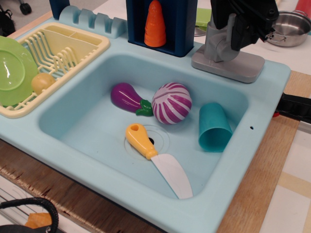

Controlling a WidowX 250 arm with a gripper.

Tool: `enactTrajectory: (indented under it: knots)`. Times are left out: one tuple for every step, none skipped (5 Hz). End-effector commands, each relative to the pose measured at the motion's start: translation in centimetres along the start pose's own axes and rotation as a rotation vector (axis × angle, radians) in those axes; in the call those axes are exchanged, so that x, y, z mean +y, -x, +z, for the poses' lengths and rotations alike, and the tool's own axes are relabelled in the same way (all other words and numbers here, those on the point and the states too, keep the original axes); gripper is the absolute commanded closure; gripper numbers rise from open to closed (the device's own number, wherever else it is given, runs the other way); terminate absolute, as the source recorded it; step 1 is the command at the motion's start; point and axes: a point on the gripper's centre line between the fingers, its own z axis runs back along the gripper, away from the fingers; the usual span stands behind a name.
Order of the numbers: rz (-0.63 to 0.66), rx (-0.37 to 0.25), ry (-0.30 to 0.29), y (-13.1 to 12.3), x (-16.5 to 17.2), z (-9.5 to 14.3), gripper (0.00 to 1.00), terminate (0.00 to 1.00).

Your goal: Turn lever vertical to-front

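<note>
I see the lever (219, 41) standing upright on its base plate (228, 65), so the turn looks undone; my gripper (245, 22) sits against it, claw state unclear.

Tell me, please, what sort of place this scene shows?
Most likely a toy kitchen set on a lab bench: a plastic sink holding a toy eggplant and knife, with a yellow dish rack beside it.
</note>
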Motion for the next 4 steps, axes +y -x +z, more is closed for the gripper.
enactTrajectory:
  knots:
    - [0.035,-0.033,-0.014,-0.9,-0.3,1.6,1.0,0.0]
    - [0.078,-0.023,-0.007,-0.5,-0.9,1.8,1.0,0.0]
    - [0.106,-0.008,0.001,0.6,-1.4,1.8,1.0,0.0]
    - [0.135,0.028,0.036,2.0,-2.2,1.2,1.0,0.0]
